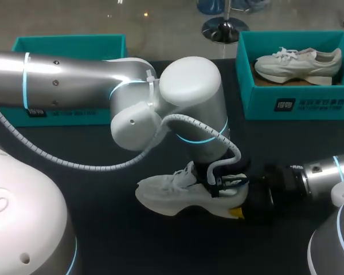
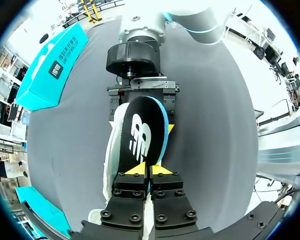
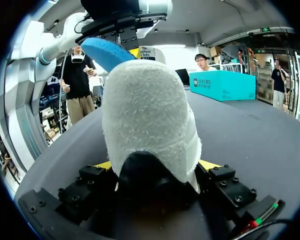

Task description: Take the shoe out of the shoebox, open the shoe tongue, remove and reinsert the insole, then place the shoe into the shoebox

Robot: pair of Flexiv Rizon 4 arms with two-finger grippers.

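A white sneaker [image 1: 172, 195] lies on the dark table, toe to the left. My right gripper [image 1: 241, 201] comes in from the right and is shut on its heel; in the right wrist view the yellow tips press both sides of the heel [image 3: 150, 115]. My left gripper [image 2: 149, 170] hangs over the shoe opening, shut on the heel end of the insole [image 2: 142, 135], which is black with a white logo on top and blue underneath [image 3: 107, 52]. The insole's front end still points down into the shoe [image 2: 112, 150].
A teal shoebox [image 1: 298, 103] at the back right holds a second white sneaker [image 1: 298, 63]. Another teal box [image 1: 69, 43] stands at the back left, mostly hidden behind my left arm. Bare table lies in front of the shoe.
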